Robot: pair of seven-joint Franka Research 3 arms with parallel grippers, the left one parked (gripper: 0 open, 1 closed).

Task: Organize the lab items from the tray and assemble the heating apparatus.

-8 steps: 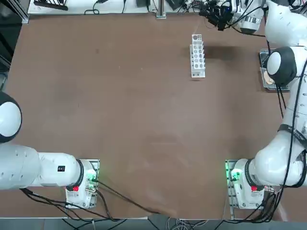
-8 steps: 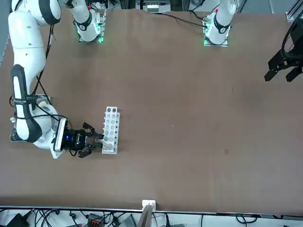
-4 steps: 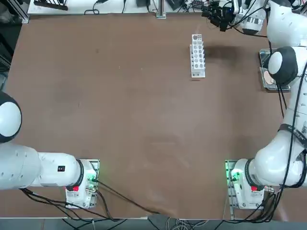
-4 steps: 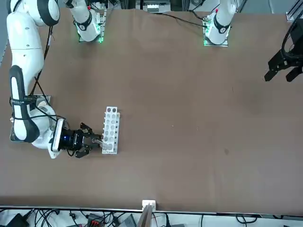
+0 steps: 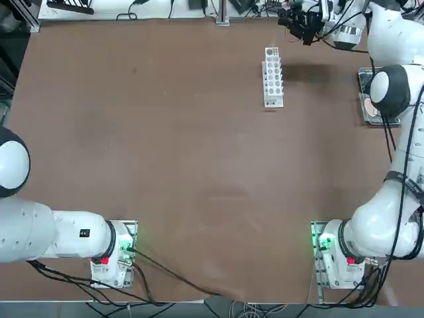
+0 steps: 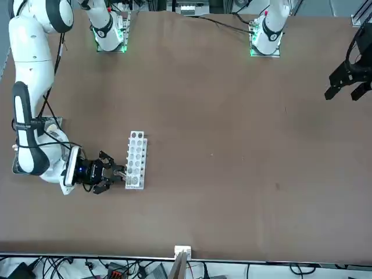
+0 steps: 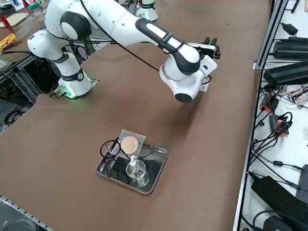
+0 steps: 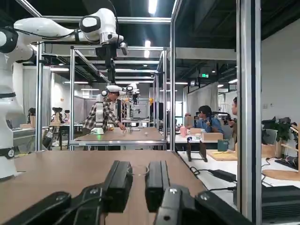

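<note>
My right gripper (image 5: 296, 23) hangs level above the far end of the table, just right of the white rack (image 5: 272, 76). The front view has the gripper (image 6: 119, 172) beside the rack's (image 6: 135, 160) end hole. In the wrist view the two fingers stand close together around a faint clear rim, the thin clear tube (image 8: 140, 171). The metal tray (image 7: 156, 174) sits at the table's right edge. It holds the glass burner (image 7: 136, 171), the black wire stand (image 7: 109, 149) and the tan disc (image 7: 129, 144) on its mesh. My arm partly hides the tray (image 5: 366, 99) in the top view.
The table's far edge and a strip of cables and power supplies (image 7: 284, 72) lie close beyond the gripper. People sit at benches far across the room in the wrist view. The parked left arm (image 5: 40, 232) stays at the near left.
The right wrist drew back a little from the rack's end toward the table's far right, then held still. The rack and tray have not moved.
</note>
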